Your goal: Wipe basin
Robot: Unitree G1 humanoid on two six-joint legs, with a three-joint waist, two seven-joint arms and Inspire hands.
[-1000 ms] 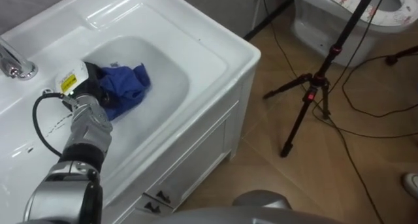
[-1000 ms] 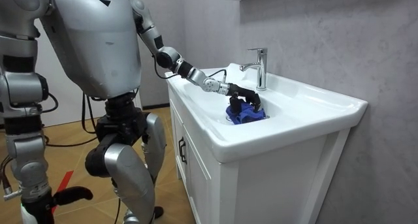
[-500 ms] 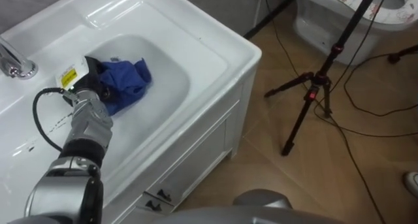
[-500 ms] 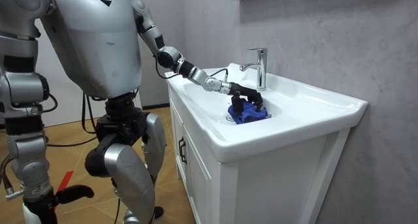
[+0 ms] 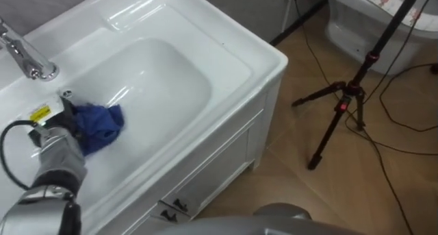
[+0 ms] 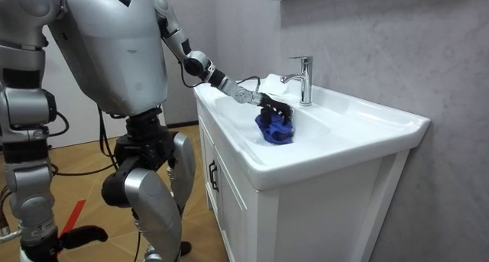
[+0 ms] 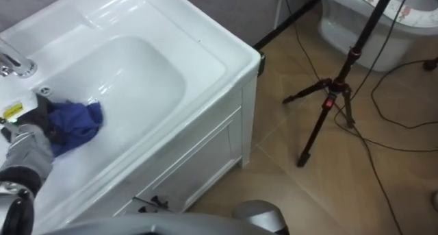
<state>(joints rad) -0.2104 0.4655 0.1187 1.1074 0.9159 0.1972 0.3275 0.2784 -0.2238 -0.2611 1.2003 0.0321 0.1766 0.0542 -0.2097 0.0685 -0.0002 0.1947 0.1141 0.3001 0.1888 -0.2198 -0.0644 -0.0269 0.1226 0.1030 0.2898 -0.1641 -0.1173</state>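
The robot's left hand (image 5: 58, 129) is curled round a crumpled blue cloth (image 5: 101, 124) at the left side of the white basin (image 5: 171, 77), near the shiny metal tap (image 5: 29, 57). It should press down and rub right across the bowl.

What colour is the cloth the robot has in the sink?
Blue. The cloth shows best in the left eye view.

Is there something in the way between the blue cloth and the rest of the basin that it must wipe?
Nothing visible stands in the way. The left hand holds the blue cloth on the bottom of the basin, near the faucet; the bowl beyond it lies bare.
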